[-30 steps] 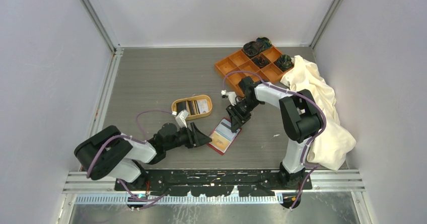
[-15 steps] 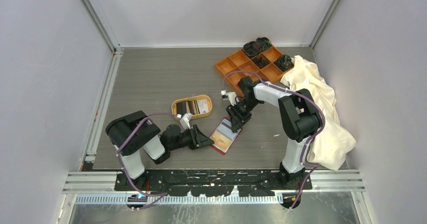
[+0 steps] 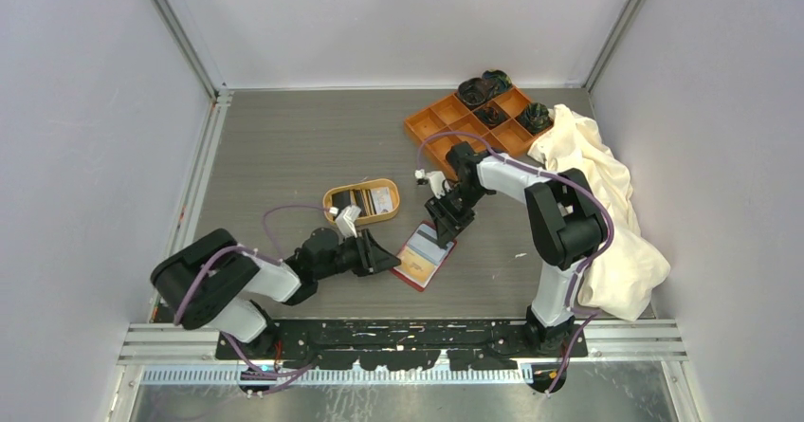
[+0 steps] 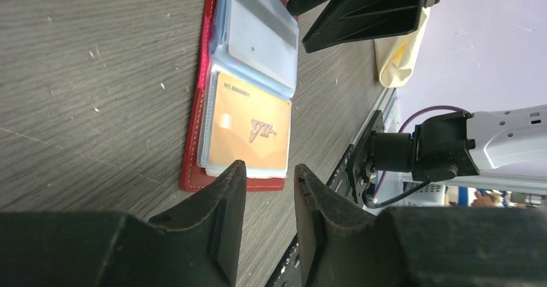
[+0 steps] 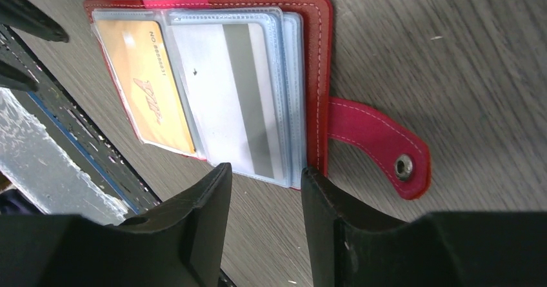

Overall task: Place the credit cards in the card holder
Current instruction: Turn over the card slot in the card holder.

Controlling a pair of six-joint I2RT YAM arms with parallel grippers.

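Note:
The red card holder point(image 5: 318, 74) lies open on the table, its snap tab point(image 5: 380, 146) spread flat to one side. Its clear sleeves hold a tan-gold credit card point(image 5: 143, 87) and a white one with a grey stripe point(image 5: 226, 97). My left gripper point(image 4: 269, 167) is open and holds nothing, its tips just short of the holder's edge point(image 4: 193, 174) by the gold card point(image 4: 248, 129). My right gripper point(image 5: 266, 169) is also open with nothing in it, at the holder's opposite side. From above, the left gripper point(image 3: 384, 256) and the right gripper point(image 3: 446, 221) flank the holder.
An oval tan dish point(image 3: 331, 197) behind the left gripper holds more black and white cards. An orange compartment tray point(image 3: 433, 119) with dark items stands at the back right. A cream cloth point(image 3: 612, 213) is heaped along the right wall.
The left arm's elbow swung right and then back left, while its gripper stayed beside the holder with its jaws narrower. The right gripper barely moved.

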